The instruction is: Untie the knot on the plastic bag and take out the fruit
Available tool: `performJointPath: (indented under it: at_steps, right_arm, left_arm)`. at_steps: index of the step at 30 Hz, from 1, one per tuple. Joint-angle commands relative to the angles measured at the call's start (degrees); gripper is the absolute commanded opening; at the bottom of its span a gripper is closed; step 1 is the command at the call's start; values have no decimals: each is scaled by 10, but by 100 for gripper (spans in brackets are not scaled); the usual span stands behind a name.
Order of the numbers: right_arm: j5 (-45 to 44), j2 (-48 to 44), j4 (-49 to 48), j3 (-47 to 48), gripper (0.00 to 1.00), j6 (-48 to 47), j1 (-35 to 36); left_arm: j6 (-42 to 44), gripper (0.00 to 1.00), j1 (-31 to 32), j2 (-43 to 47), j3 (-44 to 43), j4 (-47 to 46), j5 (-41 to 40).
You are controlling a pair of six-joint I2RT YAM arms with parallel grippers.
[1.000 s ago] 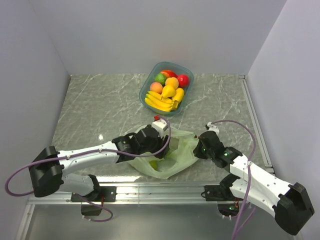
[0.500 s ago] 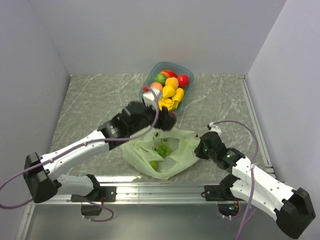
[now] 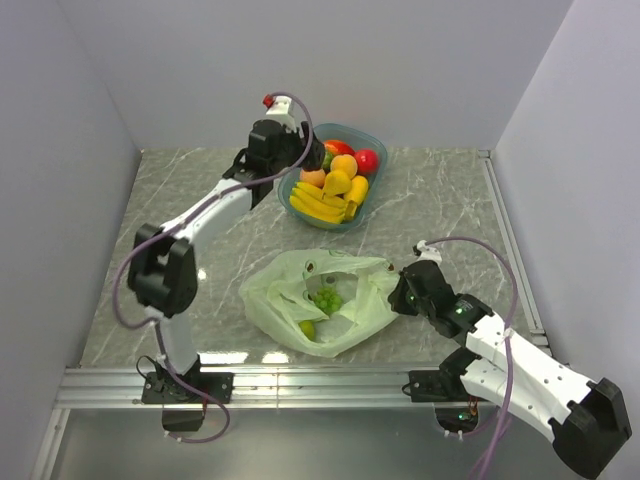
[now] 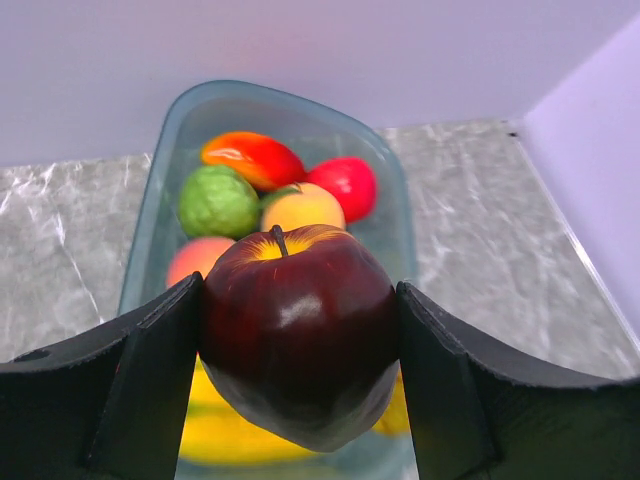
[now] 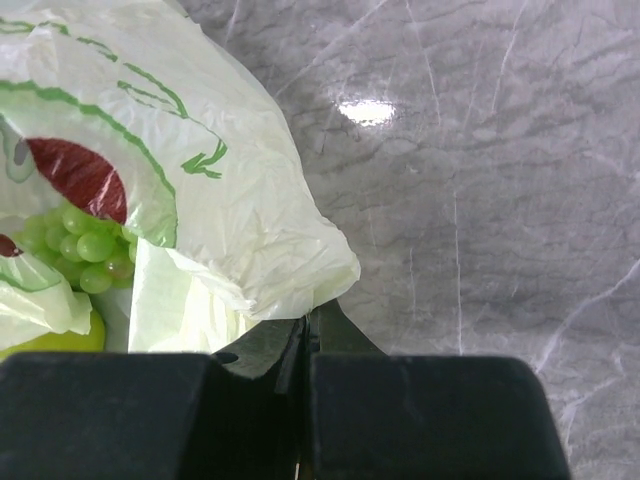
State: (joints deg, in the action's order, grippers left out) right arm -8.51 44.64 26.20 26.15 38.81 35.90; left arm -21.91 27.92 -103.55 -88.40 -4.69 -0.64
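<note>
two jobs shared out between the arms. on the left, left gripper (image 4: 296, 375) spread wide and clamped on a dark red fruit (image 4: 295, 310) with a short stem, pads flat against both flanks, hanging directly over the teal bowl (image 4: 250, 88) at the far side of the table (image 3: 200, 220). probably held there for a drop among the banana bunch (image 3: 318, 205) and the other pieces lying inside.

on the right, right gripper (image 5: 305, 345) fully closed, pinching a fold at the right edge of the plastic bag (image 3: 365, 300). likely pinned that way to stop the thin film sliding or folding shut during emptying.

bag flat on the near middle of the table, just in front of the bowl, mouth gaping upward. no knot visible anywhere, so judged untied. inside, a green grape cluster (image 3: 326, 299) and just beside it a yellow-green piece (image 3: 307, 328), neither taken out yet.

next, by the look of it: letting go over the bowl, low enough to avoid a bounce off the pile, then back to the bag for the grapes.
</note>
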Motion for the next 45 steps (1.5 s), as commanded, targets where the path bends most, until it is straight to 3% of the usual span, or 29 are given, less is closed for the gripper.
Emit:
performJointPath:
  at_steps: [1, 6, 11, 12, 15, 19, 25, 31, 38, 45]
  right_arm:
    - [3, 7, -11, 23, 0, -22, 5]
    - [17, 17, -17, 22, 0, -32, 4]
    - [17, 24, -9, 29, 0, -41, 4]
    - [16, 25, -8, 29, 0, -43, 4]
    - [16, 27, -5, 29, 0, -45, 4]
    - [17, 29, -4, 31, 0, -48, 5]
    - [15, 29, -4, 32, 0, -51, 5]
    - [-5, 13, -2, 31, 0, -53, 5]
    - [-19, 6, -4, 29, 0, -48, 4]
    - [-27, 10, -3, 29, 0, -44, 4]
  left_arm:
    - [16, 34, -12, -61, -89, -35, 49]
    - [43, 44, -17, -163, -159, -48, 51]
    - [36, 70, -22, -220, -197, -52, 71]
    - [35, 79, -22, -222, -201, -54, 75]
    - [29, 93, -22, -222, -202, -59, 82]
    - [35, 99, -23, -209, -196, -43, 61]
    - [47, 99, -23, -161, -158, -21, 69]
    - [113, 92, 10, -21, -39, 41, 99]
    - [176, 88, 130, 177, 123, 150, 72]
    - [121, 79, 253, 264, 247, 224, 28]
